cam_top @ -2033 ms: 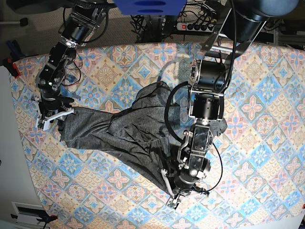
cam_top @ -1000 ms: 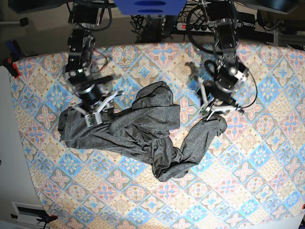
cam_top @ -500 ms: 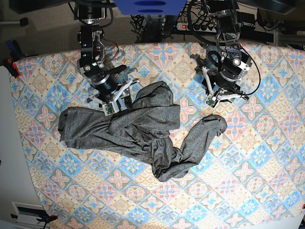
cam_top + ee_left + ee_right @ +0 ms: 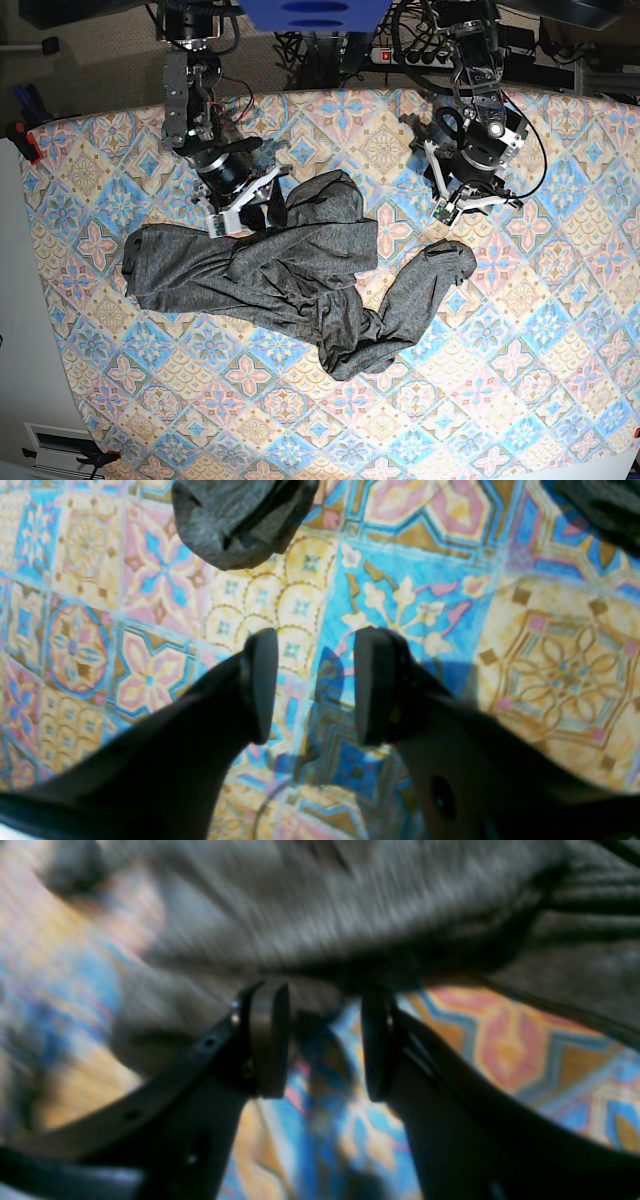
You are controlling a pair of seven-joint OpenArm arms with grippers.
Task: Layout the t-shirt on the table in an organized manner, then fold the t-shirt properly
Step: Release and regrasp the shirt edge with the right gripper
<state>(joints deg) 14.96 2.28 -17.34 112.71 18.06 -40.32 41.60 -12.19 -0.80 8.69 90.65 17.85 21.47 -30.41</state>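
Note:
The dark grey t-shirt lies crumpled across the middle of the table, one bunched end reaching right well past the table's centre line. My left gripper hovers just beyond that end and is open; in the left wrist view the left gripper has only tablecloth between its fingers, with the t-shirt end ahead of it. My right gripper is open at the shirt's upper left fold. The blurred right wrist view shows the right gripper with the t-shirt edge right at its fingertips.
Cables and a power strip lie behind the table's far edge. A red clamp sits at the table's left corner. Patterned cloth shows bare to the right and along the front of the shirt.
Both arms have let go of the shirt and pulled back toward the far edge. In the last half second the right gripper shifted slightly right along the shirt's top; the left stayed put.

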